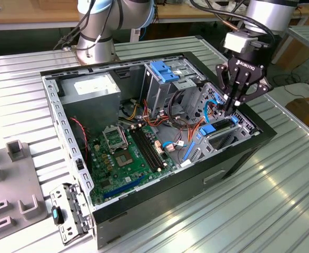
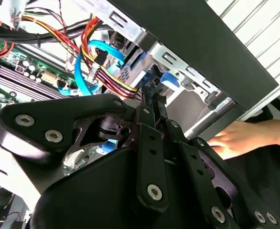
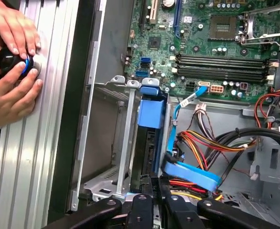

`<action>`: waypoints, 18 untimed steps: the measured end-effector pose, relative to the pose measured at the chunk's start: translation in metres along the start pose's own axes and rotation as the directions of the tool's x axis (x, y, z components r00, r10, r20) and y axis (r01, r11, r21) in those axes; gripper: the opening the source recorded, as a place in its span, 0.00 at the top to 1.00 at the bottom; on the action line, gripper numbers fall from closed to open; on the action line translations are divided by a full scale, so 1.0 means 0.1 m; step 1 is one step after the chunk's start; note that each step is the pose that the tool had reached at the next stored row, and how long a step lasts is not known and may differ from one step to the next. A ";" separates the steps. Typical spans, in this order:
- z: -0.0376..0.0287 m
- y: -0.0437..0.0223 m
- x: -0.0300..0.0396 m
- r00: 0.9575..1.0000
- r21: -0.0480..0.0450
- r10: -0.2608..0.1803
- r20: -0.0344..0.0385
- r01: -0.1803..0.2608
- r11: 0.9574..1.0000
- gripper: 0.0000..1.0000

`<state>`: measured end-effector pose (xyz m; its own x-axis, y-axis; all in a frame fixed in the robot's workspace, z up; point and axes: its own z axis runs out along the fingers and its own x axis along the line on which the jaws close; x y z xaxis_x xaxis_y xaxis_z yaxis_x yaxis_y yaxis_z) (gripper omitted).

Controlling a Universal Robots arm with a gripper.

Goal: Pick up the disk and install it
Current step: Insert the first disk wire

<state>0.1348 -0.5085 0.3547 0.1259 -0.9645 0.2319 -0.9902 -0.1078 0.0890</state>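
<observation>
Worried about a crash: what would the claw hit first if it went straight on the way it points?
The disk standing in the drive bay, directly ahead of the claw; they may be touching.

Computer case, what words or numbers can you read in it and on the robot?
White lettering on the tool: a maker's name, left unquoted.
Label on the power supply: too small to read.
Print on the motherboard: too small to read.
The small thing in the tool's grip: no print to read.
</observation>
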 end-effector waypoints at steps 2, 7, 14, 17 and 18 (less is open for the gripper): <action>0.003 0.001 0.013 1.000 0.000 0.003 0.000 -0.003 1.000 0.84; 0.011 0.001 0.011 0.996 -0.014 0.093 0.008 -0.093 0.996 0.84; 0.046 0.015 0.134 0.991 -0.018 0.124 0.045 -0.123 0.992 0.84; 0.049 0.016 0.145 0.994 -0.003 0.104 0.045 -0.104 0.995 0.84; 0.049 0.018 0.145 0.994 0.003 0.102 0.045 -0.103 0.995 0.84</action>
<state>0.1346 -0.5239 0.3534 0.0210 -0.9804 0.1961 -0.9981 -0.0091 0.0617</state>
